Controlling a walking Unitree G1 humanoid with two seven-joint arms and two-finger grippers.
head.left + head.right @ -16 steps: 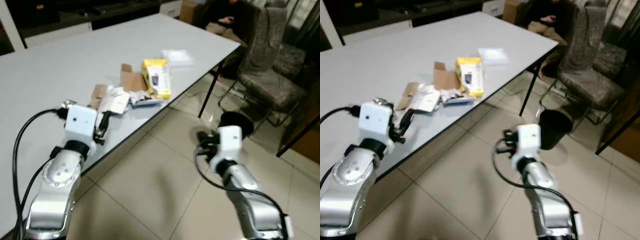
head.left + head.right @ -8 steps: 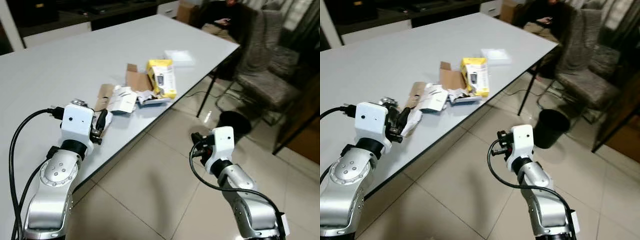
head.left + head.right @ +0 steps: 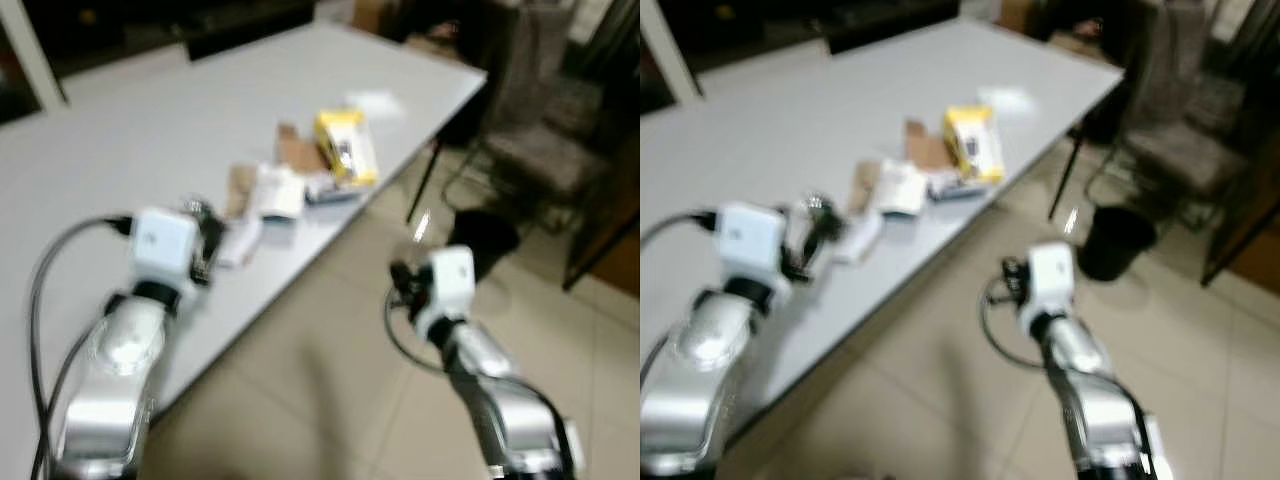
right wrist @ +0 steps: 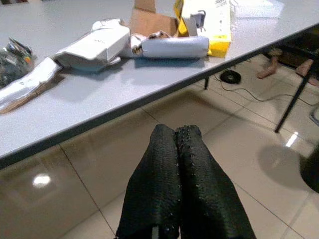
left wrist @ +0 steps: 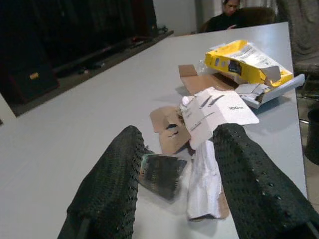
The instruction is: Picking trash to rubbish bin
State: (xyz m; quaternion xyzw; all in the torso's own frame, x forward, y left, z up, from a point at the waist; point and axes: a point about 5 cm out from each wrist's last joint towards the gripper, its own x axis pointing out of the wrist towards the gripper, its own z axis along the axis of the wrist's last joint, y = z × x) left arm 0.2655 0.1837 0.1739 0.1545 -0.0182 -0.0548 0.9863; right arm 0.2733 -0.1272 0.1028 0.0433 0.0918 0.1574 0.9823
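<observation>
The left hand (image 5: 174, 194) hangs low over the grey worktop (image 3: 150, 130), black fingers (image 5: 107, 194) spread wide, a crumpled shiny wrapper (image 5: 160, 174) and a torn white paper packet (image 5: 204, 181) lying between them, neither held. Beyond lie brown cardboard scraps (image 5: 172, 130) and a yellow carton (image 3: 345, 150). The right hand (image 4: 177, 191), fingers pressed together and empty, hovers over the tiled floor (image 4: 234, 149) below the worktop edge. A black round bin (image 3: 483, 238) stands on the floor, rightward.

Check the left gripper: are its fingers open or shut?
Open. The left gripper has its fingers spread apart, with trash showing between them.
</observation>
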